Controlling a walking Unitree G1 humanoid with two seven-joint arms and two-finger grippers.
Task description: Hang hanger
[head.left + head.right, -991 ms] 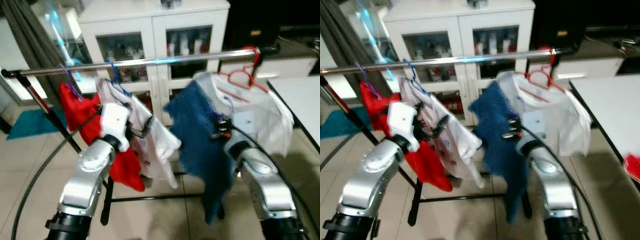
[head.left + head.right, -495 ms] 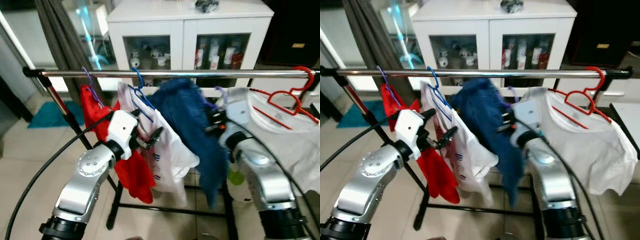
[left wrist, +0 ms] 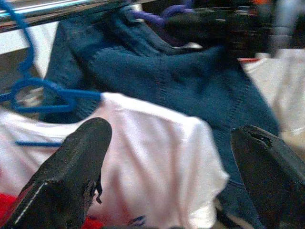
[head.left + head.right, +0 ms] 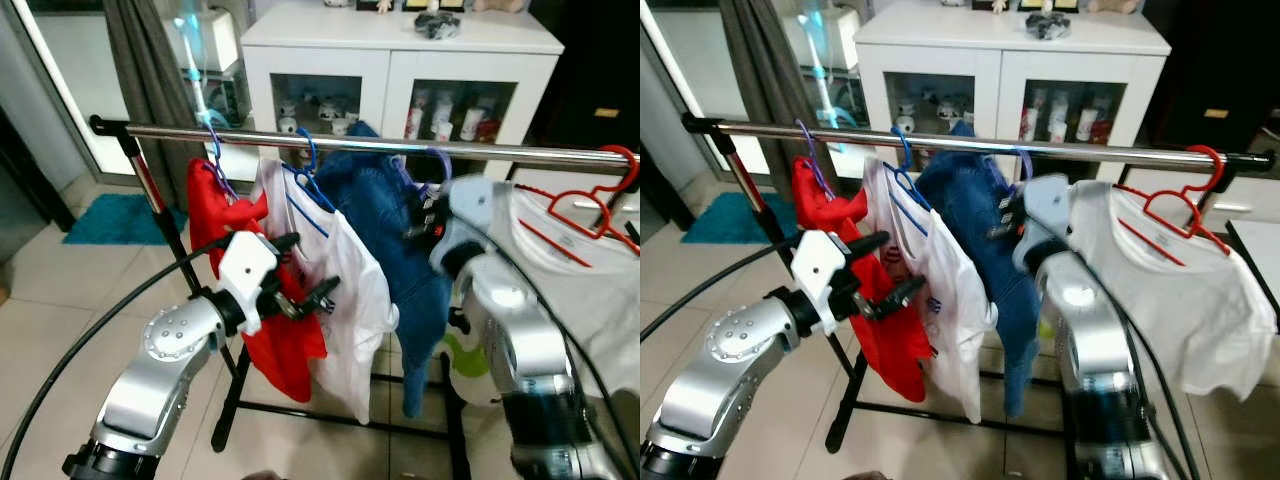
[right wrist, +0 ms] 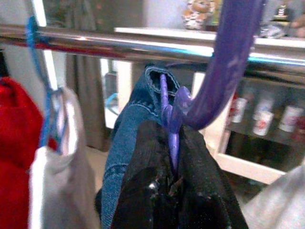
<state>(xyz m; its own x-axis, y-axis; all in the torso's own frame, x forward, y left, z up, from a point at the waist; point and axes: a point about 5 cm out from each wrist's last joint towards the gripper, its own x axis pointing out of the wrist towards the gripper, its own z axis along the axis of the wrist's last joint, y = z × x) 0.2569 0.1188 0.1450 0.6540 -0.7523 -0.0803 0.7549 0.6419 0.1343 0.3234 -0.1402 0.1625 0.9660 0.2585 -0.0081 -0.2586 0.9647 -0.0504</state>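
My right tool [image 5: 171, 200] is pinched tight on the neck of the purple hanger [image 5: 224, 71] carrying the blue denim garment [image 4: 395, 250], and the hook curves up in front of the steel rail [image 4: 350, 143], which runs left to right across the scene just above and beyond the tool. I judge the hook must go over that rail and settle. My left tool [image 3: 171, 157] sits spread and empty, nearer, left, by the white shirt [image 4: 345, 290].
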